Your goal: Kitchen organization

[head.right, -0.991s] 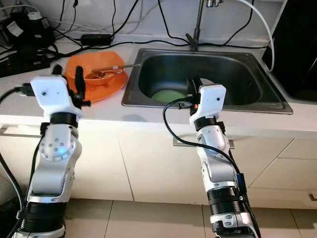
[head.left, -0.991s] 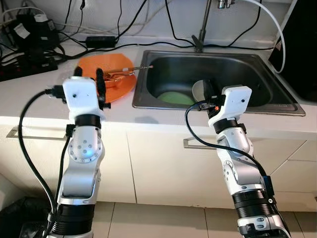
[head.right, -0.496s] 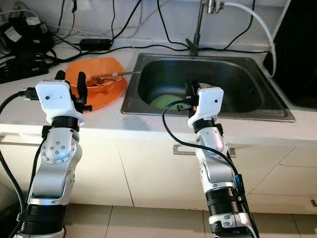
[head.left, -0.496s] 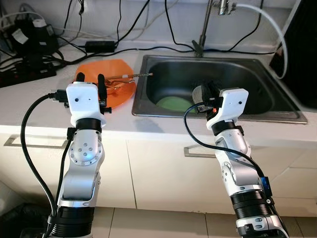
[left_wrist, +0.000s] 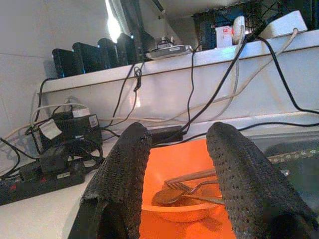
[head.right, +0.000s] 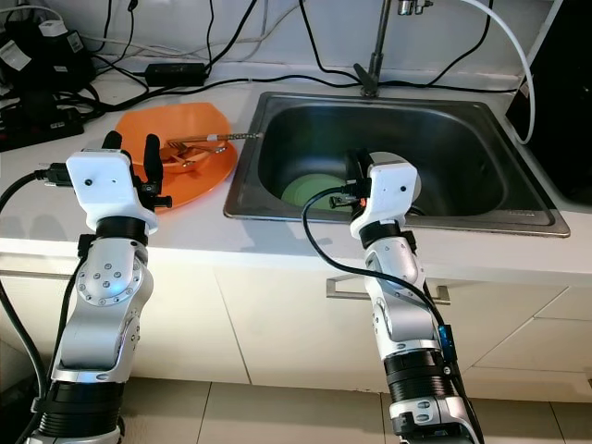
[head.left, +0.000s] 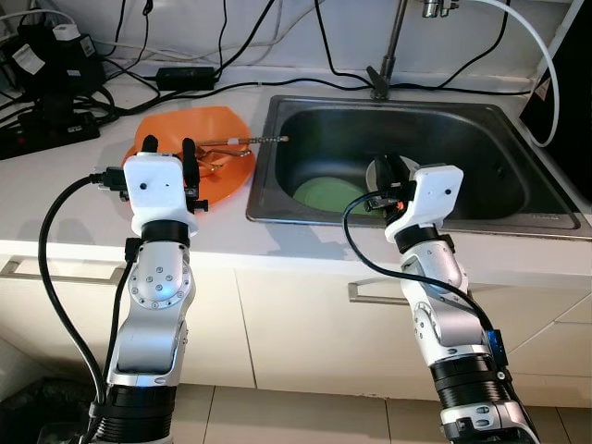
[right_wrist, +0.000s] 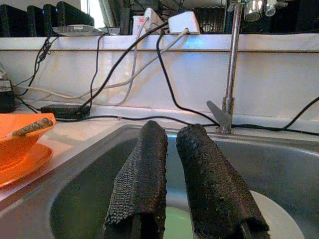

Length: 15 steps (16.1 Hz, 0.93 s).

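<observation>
Partly hidden behind the right gripper: white plate, beside green plate in the sink. Fingers nearly together, empty. Left gripper spread apart, empty, in front of orange bowl holding cutlery.

we see an orange plate on the counter carrying an orange bowl with cutlery, while a green plate lies flat in the sink

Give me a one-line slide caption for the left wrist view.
Left end effector open and aimed at the orange bowl holding a fork and spoon.
</observation>
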{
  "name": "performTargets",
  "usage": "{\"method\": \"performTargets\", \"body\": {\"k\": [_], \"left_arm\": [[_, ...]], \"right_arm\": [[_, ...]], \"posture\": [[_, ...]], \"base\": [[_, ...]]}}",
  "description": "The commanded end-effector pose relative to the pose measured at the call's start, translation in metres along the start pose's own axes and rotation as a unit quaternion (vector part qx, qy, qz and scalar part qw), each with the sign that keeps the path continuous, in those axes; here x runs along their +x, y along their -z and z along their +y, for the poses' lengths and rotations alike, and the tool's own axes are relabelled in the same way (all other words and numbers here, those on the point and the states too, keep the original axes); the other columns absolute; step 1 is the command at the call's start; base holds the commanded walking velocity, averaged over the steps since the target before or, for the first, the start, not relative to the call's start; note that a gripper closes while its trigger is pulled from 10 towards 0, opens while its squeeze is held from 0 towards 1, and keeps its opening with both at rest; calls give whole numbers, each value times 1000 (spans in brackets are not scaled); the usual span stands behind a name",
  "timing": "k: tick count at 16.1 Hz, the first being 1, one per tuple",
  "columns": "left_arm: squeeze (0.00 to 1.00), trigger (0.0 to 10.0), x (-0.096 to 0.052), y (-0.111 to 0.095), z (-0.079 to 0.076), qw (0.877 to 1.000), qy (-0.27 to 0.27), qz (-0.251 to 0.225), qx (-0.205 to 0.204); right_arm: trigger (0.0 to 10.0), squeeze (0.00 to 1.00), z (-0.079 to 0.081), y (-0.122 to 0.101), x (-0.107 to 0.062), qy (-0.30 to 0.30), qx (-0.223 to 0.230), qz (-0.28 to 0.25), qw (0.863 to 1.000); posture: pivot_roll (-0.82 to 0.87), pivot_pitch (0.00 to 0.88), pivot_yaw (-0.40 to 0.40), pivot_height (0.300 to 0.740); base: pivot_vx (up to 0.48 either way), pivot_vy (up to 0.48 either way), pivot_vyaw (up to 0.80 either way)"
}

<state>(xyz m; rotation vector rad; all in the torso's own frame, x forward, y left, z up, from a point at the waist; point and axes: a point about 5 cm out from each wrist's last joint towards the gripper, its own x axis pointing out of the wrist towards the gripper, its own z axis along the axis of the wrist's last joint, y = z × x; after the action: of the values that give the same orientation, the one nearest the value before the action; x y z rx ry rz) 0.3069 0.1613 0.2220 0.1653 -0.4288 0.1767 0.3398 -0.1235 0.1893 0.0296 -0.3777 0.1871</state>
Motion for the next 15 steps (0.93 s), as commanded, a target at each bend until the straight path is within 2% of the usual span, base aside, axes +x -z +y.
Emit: {"method": "performTargets", "body": {"k": [1, 15], "left_arm": [[0, 10000, 3, -7, 0, 1000, -2, -12, 2], [0, 10000, 5, -10, -1, 1000, -9, -18, 1]], "right_arm": [[10000, 0, -1, 1, 0, 3, 7, 2, 1000], [10000, 0, -1, 1, 1, 5, 8, 1, 1000]], "posture": [[134, 53, 4, 740], [133, 53, 4, 740]], "base": [[319, 0, 0], [402, 0, 0]]}}
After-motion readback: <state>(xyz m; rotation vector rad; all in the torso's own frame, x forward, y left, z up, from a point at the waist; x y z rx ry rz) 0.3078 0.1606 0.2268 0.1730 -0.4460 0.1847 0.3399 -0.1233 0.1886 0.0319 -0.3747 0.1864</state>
